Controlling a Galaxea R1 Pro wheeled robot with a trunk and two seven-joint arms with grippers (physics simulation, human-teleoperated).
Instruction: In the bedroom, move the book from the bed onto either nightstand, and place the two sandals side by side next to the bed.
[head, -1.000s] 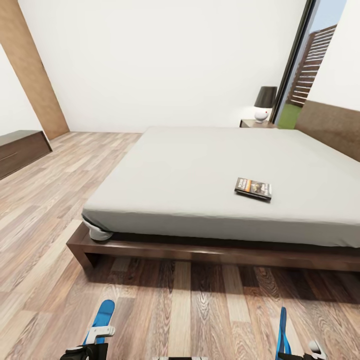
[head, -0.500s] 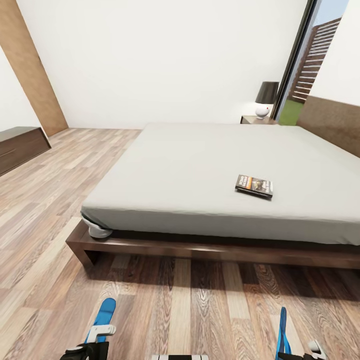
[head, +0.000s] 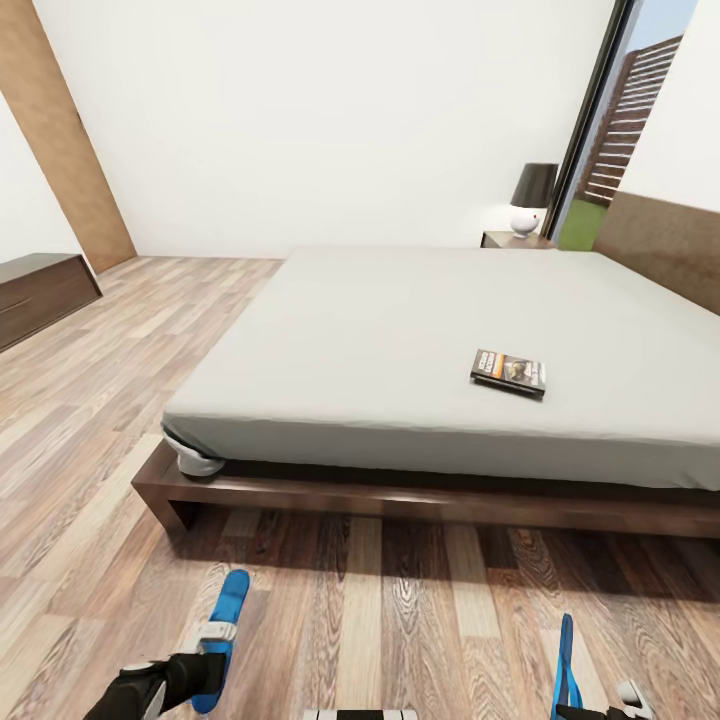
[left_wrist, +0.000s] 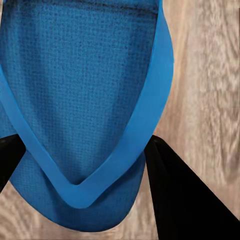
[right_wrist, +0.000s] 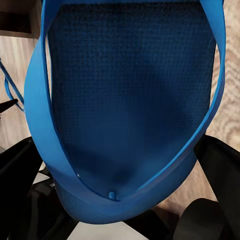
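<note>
My left gripper (left_wrist: 80, 165) is clamped on a blue sandal (left_wrist: 85, 100): my left wrist camera shows a black finger (left_wrist: 185, 195) pressed to each side of its toe end, sole and V-strap close up over wood floor (left_wrist: 210, 75). From my head camera that same left gripper (head: 205, 655) sits low, the left sandal (head: 222, 630) slanting forward out of it toward the bed (head: 430, 340).

My right gripper (right_wrist: 117, 200) likewise grips the other sandal (right_wrist: 130, 100), its black fingers (right_wrist: 220, 165) flanking the toe end where the strap plug shows. The head camera gives that right sandal (head: 566, 670) only edge-on, a thin blue strip, with the right gripper (head: 625, 700) barely in at the frame's lower edge; the wrist camera shows the full textured footbed.

Ahead of both grippers, past a strip of floor, the bed's dark frame and pale mattress stretch across. The book (head: 508, 371) lies flat on the mattress, forward of my right gripper and a little inward, near the closer mattress edge. Far beyond it, at the bed's distant corner, the nightstand (head: 515, 240) carries a lamp (head: 531, 198) beside the window (head: 610, 130). Off beyond my left gripper, a low dark cabinet (head: 40, 295) stands by the wall.
</note>
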